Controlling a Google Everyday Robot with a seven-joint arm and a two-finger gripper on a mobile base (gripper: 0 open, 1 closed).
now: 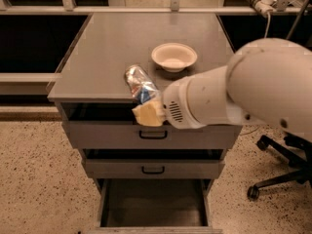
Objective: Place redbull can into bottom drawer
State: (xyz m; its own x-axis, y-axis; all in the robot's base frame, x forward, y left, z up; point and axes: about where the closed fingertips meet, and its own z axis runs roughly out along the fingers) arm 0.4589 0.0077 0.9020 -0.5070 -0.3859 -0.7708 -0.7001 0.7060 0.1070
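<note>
The redbull can (138, 83), slim and silver with blue and red markings, is tilted and held in my gripper (148, 107) over the front edge of the cabinet top. A yellowish finger pad (147, 115) shows below the can's lower end. The gripper is shut on the can. The bottom drawer (154, 207) is pulled open below, a plain grey box with nothing in it. The gripper and can are well above it, a little higher than the cabinet top.
A white bowl (174, 56) stands on the grey cabinet top (107, 48) behind the can. The top drawer (153, 133) and middle drawer (153, 169) are slightly open. An office chair base (278, 172) stands on the floor at the right.
</note>
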